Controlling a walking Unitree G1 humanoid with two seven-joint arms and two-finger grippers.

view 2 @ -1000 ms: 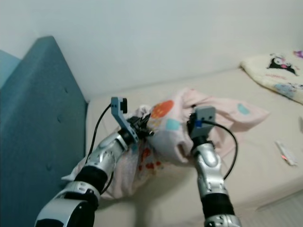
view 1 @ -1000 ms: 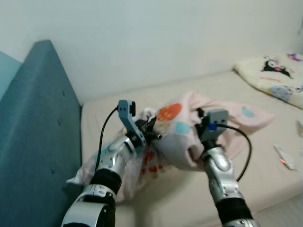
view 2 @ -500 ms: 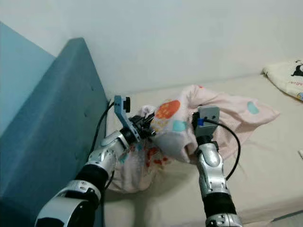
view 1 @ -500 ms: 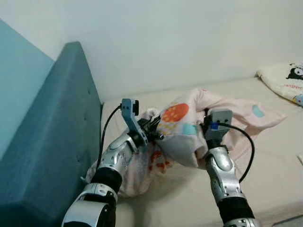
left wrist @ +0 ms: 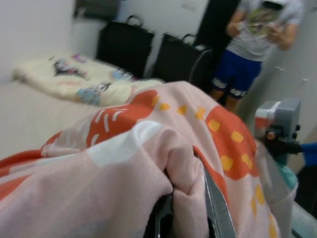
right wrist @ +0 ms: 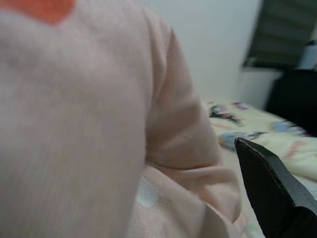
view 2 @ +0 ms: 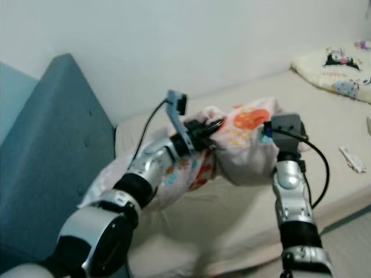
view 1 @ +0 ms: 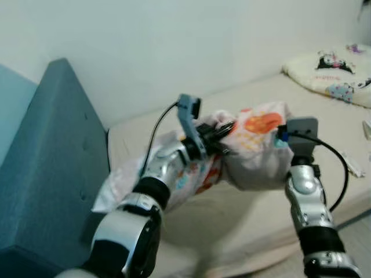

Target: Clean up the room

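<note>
Two silver arms reach forward in the left eye view, and between them they lift a pink blanket (view 1: 255, 153) printed with orange and teal shapes. The left gripper (view 1: 215, 132) is clamped onto a bunched fold at the blanket's upper edge. The right gripper (view 1: 285, 152) is up against the cloth on the other side, but from here I cannot tell how its fingers stand. The raised bundle hangs above a beige mattress (view 1: 243, 220), while its trailing end droops down toward a teal upholstered headboard (view 1: 52, 168) on the robot's left. A cartoon-print pillow (view 1: 333, 69) lies far off at the mattress's other end, against the white wall (view 1: 174, 46). A small white item (view 1: 351, 165) rests on the mattress near its right edge, too blurred to identify.

From the right eye view the scene is the same, with the blanket's tail draped beside the left forearm.

Looking along the left wrist view, the black fingers (left wrist: 213, 208) pinch a ridge of the pink fabric between them. Beyond the cloth the pillow appears again, along with dark bags (left wrist: 148, 49) against the wall and a person (left wrist: 252, 49) in a grey top and blue shorts standing at the back.

Pink cloth crowds the right wrist view close up; one black finger (right wrist: 275, 191) stands clear beside the fabric, and the other is hidden.
</note>
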